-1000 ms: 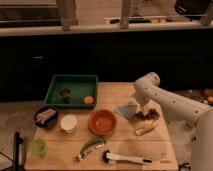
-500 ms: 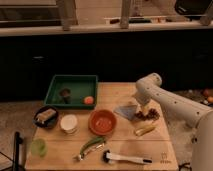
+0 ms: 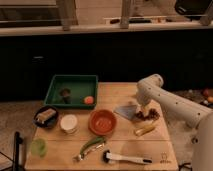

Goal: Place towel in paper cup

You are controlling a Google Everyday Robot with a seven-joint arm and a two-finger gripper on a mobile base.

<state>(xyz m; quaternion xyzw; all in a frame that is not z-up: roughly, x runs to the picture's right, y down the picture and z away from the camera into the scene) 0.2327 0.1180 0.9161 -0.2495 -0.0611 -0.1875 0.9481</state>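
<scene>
The gripper (image 3: 141,111) hangs low at the 3 o'clock edge of the flat towel (image 3: 125,112), likely to lift it, its grip impossible to tell, while the paper cup (image 3: 68,122) sits at 9 o'clock beyond the orange bowl (image 3: 102,121).

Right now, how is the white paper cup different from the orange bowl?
The paper cup is white and small; the orange bowl is orange and wider. The cup stands left of the bowl in the picture, farther from the towel; the bowl sits beside the towel. Both are round, upright and on the table. The gripper is by the towel's right edge.
</scene>
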